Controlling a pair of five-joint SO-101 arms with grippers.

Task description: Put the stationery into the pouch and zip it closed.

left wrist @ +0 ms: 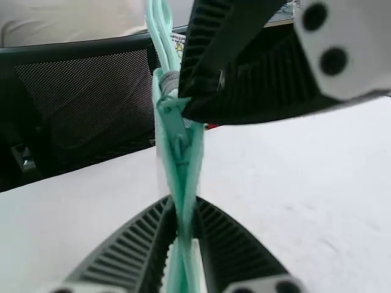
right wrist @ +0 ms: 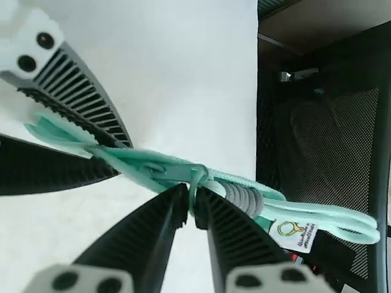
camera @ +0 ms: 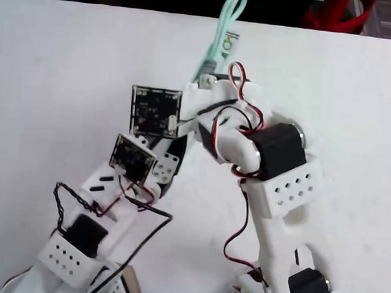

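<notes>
Left gripper (left wrist: 184,215) is clamped tight on the mint pouch (left wrist: 179,143), holding it edge-on above the worktop (camera: 69,69) near the far edge. Right gripper (right wrist: 194,206) is pinched shut on the zipper pull (right wrist: 197,178), and the pouch's loop strap (camera: 231,15) pokes past that far edge.

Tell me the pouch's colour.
It is a mint green fabric pouch, clearest in the right wrist view.

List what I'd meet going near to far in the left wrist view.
The left gripper, shut on the pouch → right gripper, also gripping it → loop strap → mesh chair.
</notes>
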